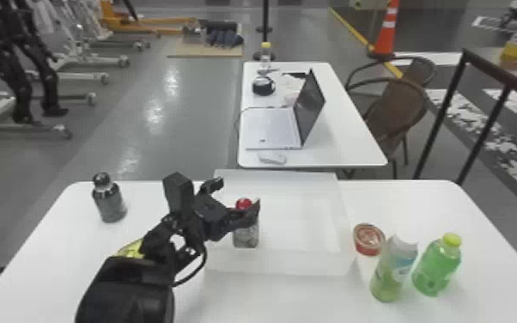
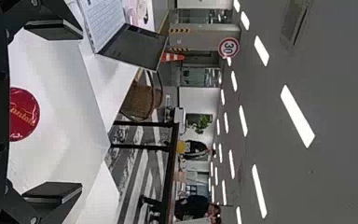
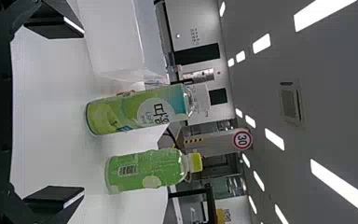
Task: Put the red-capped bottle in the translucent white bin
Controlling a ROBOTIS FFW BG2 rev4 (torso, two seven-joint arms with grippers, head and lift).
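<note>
Dark grey, a bottle [image 1: 109,206] stands upright on the counter [image 1: 56,257], apart from the left side of the bin [image 1: 279,262].

Next comes the left claw [image 1: 239,193], over the bin's left part. It is spread wide and grips nothing: the left wrist view shows the red cap [image 2: 24,114] between its two fingers, with room on both sides. In the head view one finger crosses in front of the red-capped bottle [image 1: 246,236] just under the cap; whether it touches there I cannot tell. The bottle itself is upright and appears to be inside the bin, over at its left side.

So the step in hand looks like the letting go, at the very end of the placing. I would call the task all but done, with only the clearing of the arm left. The next move calls for drawing the left claw straight back from the bottle, fingers kept apart, until both are past the cap, then up and out over the bin's wall. A sideways swing could catch the cap and tip the bottle, or drag the bin's rim.

Just beside the bin's right side sits a small red tub [image 1: 368,240], then a green-labelled bottle [image 1: 390,272] and a yellow-capped green bottle [image 1: 437,268], both upright. The right claw [image 3: 83,112], off the bin's right side and facing those two, is parted and empty; nothing here seems to need it.
</note>
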